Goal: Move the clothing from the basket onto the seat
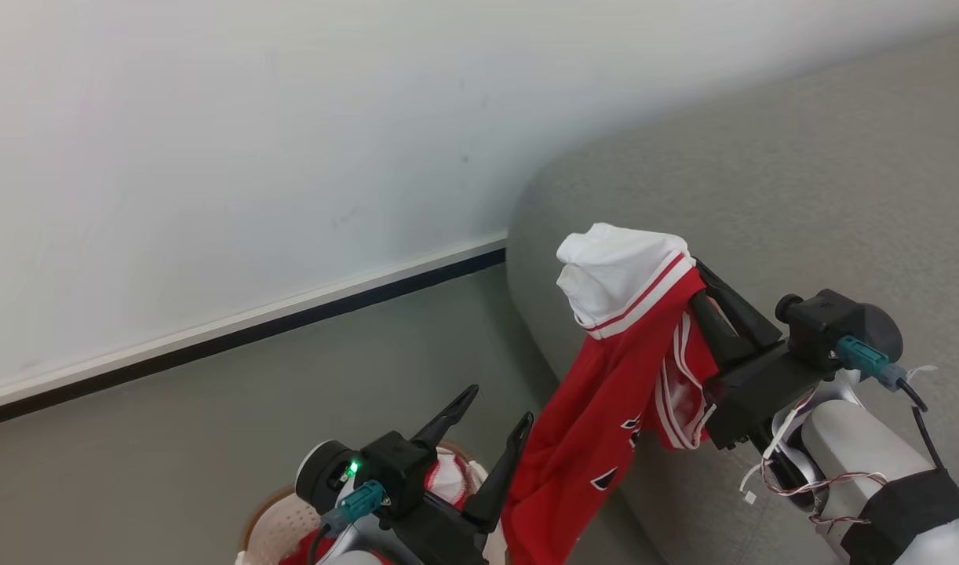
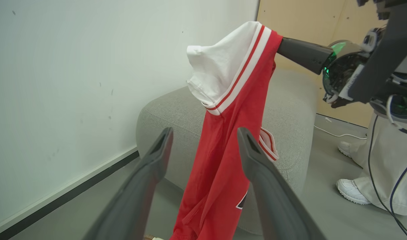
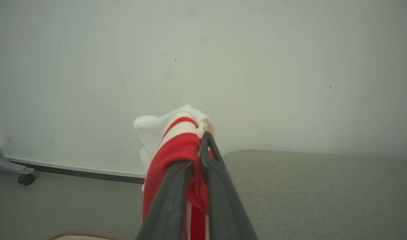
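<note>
In the head view I had the right jaws clamped on the clothing point(image 1: 597, 392), their dark fingers point(image 1: 734, 318) buried in its bunched upper end, where the white panel sat on top. The garment hung from that pinch with its long axis running down and to my left, draping past the rounded corner of the seat point(image 1: 825, 173). Its lower end ran off the bottom edge, so I couldn't say whether it was clear of the basket point(image 1: 279, 522). The seat's broad top lay to the right of the pinch and beyond it, so I judged the carry had to go rightward, and the right arm was plainly the nearer one. The left jaws stood apart with nothing between them, over the basket and just beside the hanging cloth. More fabric showed in the basket, mostly hidden by that arm.

In the left wrist view the spread fingers point(image 2: 157, 156) framed the red garment, which hung between them and the seat. The other arm's finger point(image 2: 300, 50) entered the cloth from the right. A person's white shoes point(image 2: 351, 191) stood on the floor past the seat. The hem was cut off here too.

In the right wrist view the two fingers point(image 3: 216, 186) lay together with red cloth squeezed between them and the white end folded over their tips. The grey seat top spread low to the right, and a sliver of the basket's brown rim showed at the bottom left. Whatever hung below the grip was hidden by the fingers
</note>
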### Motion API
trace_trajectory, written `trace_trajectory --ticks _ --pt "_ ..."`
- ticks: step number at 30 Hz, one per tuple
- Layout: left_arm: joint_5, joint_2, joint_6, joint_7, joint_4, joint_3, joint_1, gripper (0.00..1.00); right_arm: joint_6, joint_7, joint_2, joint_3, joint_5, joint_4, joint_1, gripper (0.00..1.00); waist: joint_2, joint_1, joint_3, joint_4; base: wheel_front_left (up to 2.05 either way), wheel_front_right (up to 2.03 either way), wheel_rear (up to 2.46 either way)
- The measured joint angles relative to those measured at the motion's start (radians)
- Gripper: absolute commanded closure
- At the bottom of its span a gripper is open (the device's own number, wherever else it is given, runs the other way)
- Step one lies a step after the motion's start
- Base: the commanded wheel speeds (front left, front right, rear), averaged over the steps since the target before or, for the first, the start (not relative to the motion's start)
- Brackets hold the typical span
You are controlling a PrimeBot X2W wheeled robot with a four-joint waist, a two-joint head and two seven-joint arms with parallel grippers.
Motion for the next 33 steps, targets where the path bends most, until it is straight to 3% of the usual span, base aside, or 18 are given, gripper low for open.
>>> trace_trajectory --ticks 11,18,24,33 --pt "0.011 -0.002 0.009 0.007 -0.037 -0.018 0.002 0.0 -0.016 0.0 -0.025 -0.021 -0.009 -0.078 0.02 1.0 0.0 0.0 0.029 -0.124 0.0 0.0 0.0" --pt "0.024 0.003 0.01 0.031 -0.053 -0.02 -0.014 0.0 -0.021 0.0 -0.038 -0.046 -0.014 -0.101 -0.014 1.0 0.0 0.0001 0.092 -0.15 0.0 0.0 0.0" --pt "0.031 0.029 0.019 0.05 -0.085 0.003 -0.067 0.0 -0.014 0.0 -0.041 -0.077 -0.038 -0.105 -0.186 1.0 0.0 0.0001 0.156 -0.146 0.0 0.0 0.0" --pt "0.046 0.074 0.04 0.082 -0.156 0.051 -0.14 0.0 0.011 0.019 -0.054 -0.169 -0.041 -0.038 -0.576 1.0 0.0 0.0002 0.27 -0.118 0.0 0.0 0.0"
